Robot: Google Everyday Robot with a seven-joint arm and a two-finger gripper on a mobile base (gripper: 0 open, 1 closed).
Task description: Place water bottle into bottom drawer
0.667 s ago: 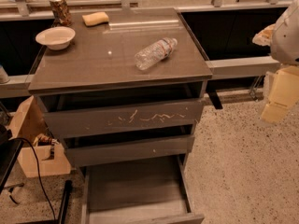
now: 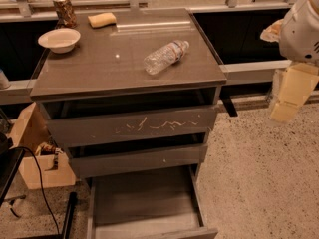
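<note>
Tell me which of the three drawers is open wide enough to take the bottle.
The bottom drawer: its floor shows; the scratched drawer and middle drawer are barely ajar. The gripper hangs right of the cabinet.

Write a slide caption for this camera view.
Clear crinkly plastic water bottle lies on grey cabinet top; deep grey bottom drawer open below; cream gripper beside cabinet, right.

The grey bench [image 2: 99,71] carries a water bottle [image 2: 166,57] lying on its side near the middle, a white bowl [image 2: 59,40] at the left edge, and an upright can [image 2: 65,11] and a yellow sponge [image 2: 101,19] at the back. The hand [image 2: 289,96] hangs apart, off the bench's right side.
</note>
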